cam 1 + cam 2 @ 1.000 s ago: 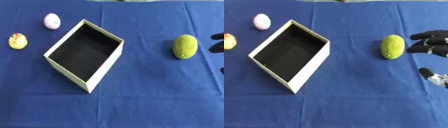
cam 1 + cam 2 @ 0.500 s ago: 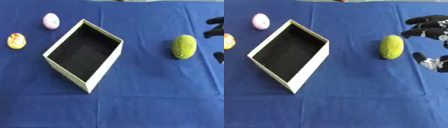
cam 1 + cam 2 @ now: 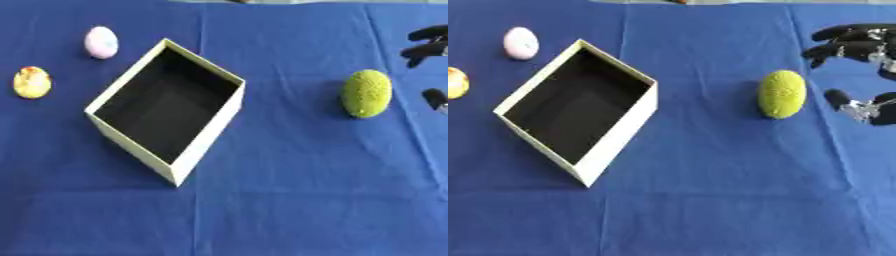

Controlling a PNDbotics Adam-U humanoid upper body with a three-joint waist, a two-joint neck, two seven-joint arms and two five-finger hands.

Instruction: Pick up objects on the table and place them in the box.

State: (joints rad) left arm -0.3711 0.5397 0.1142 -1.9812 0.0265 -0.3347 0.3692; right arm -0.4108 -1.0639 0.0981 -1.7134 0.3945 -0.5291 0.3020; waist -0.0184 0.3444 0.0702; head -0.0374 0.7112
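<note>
A cream box [image 3: 206, 146] with a dark inside sits open at centre left on the blue cloth, empty. A bumpy yellow-green oval object [image 3: 781, 94] lies to its right. My right hand [image 3: 857, 46] hovers just right of that object, fingers spread above and thumb [image 3: 843, 103] below, open and not touching it. A pink-white egg shape [image 3: 101, 42] and a yellow-orange egg shape [image 3: 31, 82] lie left of the box. My left hand shows in neither view.
The blue cloth [image 3: 289, 210] covers the whole table, with bare room along the front and between the box and the green object.
My right hand has shifted slightly left toward the green object, its fingers spreading wider. The objects and box have not moved.
</note>
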